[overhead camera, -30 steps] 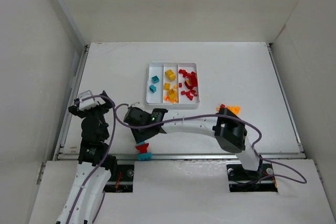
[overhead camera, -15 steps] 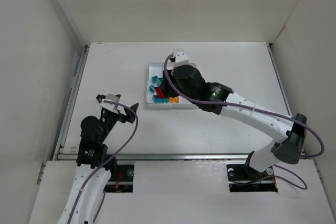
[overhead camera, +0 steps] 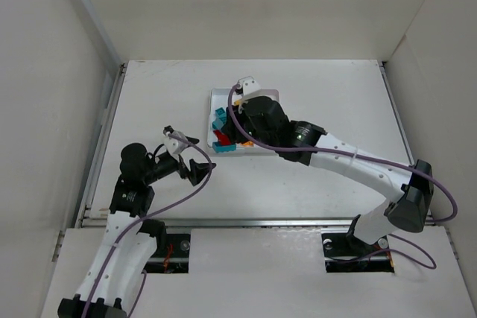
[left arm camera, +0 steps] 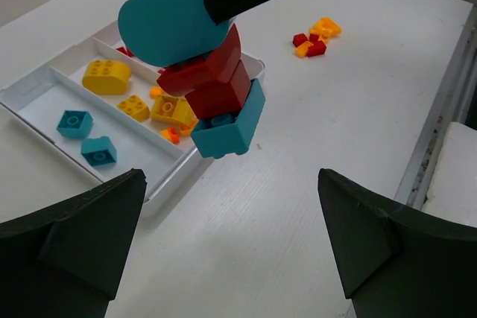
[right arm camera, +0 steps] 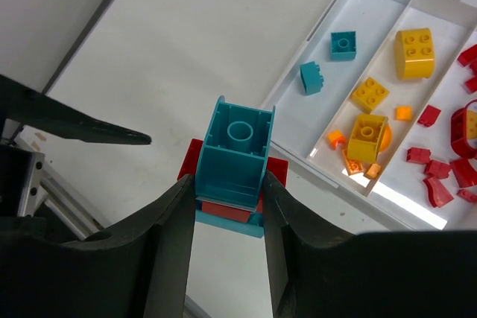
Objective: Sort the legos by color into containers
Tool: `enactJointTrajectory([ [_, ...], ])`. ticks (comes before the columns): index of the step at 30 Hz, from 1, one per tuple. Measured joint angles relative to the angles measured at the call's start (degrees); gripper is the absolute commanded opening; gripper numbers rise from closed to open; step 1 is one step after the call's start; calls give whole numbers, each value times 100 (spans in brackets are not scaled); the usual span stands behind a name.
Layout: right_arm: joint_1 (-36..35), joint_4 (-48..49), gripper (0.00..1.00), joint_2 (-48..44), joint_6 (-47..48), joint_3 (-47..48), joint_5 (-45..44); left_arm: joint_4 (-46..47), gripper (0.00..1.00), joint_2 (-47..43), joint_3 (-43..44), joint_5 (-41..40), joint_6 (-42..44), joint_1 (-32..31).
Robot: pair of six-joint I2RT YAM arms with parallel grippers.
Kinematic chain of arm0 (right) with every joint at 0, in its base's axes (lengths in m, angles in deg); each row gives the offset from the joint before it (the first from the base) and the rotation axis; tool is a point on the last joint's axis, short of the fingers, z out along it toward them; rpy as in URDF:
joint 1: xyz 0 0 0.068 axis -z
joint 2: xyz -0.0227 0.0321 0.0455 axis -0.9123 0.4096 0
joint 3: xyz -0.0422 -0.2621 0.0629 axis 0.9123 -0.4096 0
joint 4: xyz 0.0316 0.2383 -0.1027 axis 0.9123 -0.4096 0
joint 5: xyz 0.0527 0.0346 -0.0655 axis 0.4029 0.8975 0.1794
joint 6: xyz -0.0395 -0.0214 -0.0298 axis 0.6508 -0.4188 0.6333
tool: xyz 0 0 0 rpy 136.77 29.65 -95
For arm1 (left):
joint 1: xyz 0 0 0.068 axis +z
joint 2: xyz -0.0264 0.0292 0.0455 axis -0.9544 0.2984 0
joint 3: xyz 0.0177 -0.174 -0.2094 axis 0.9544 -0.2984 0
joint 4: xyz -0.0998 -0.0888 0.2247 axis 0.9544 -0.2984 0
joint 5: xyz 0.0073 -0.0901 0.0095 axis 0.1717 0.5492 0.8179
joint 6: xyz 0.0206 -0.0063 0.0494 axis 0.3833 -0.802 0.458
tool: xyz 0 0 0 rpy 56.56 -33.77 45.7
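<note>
- Legos: a stacked clump (right arm camera: 232, 161) of teal and red bricks hangs above the tabletop (left arm camera: 313, 147), just off the near-left corner of the tray (right arm camera: 369, 5).
- The right pincer (right arm camera: 229, 184) is clenched on the clump's upper teal brick.
- The left pincer (left arm camera: 231, 184) is spread wide and released, facing the clump from close by.
- Step in hand, as I judge it: splitting this mixed clump before sorting.
- The next move likely calls for the left pincer to close on the lower teal brick (left arm camera: 227, 128) and pull squarely.
- In the tray, two teal bricks (right arm camera: 343, 44) lie in the left compartment, yellow bricks (right arm camera: 414, 51) in the middle and red pieces (right arm camera: 440, 184) on the right.
- A few loose bricks (left arm camera: 314, 35) wait further off on the tabletop.
- Nothing stands between pincer and clump, and the tray wall sits well below.
</note>
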Motion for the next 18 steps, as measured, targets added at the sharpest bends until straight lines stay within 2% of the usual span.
enactJointTrajectory([
  [6,-9,127,0,-17,-138,-138,144,92,100,367,39,247,-295,-15],
  [18,-378,415,0,125,-385,-138,227,367,98,651,273,-481,-1631,-111],
])
